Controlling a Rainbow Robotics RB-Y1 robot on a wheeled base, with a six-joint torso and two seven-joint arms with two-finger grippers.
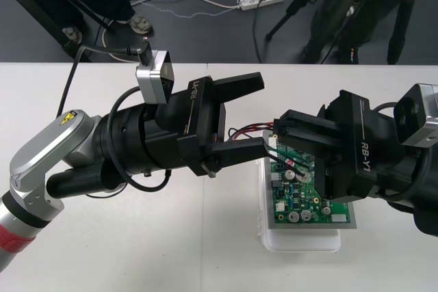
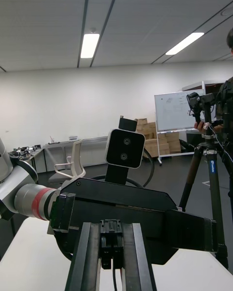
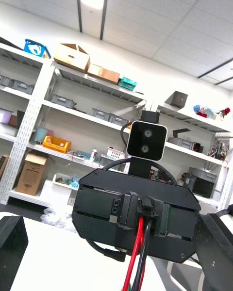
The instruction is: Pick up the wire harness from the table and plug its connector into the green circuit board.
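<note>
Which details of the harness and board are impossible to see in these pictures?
- Part of the green circuit board: front view, right gripper covers it.
- Where the wires end: front view, left gripper hides them.

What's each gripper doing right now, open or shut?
Left gripper: open, fingers wide apart.
Right gripper: shut on the harness plug, well above the board.

The left arm (image 1: 48,162) is silver with a red ring (image 1: 17,241), yellow sticker (image 1: 68,117) and black cable (image 1: 72,83). The left gripper (image 1: 261,114) and right gripper (image 1: 279,135) are black, lettered RB-Y1, with silver cameras (image 1: 154,76).
</note>
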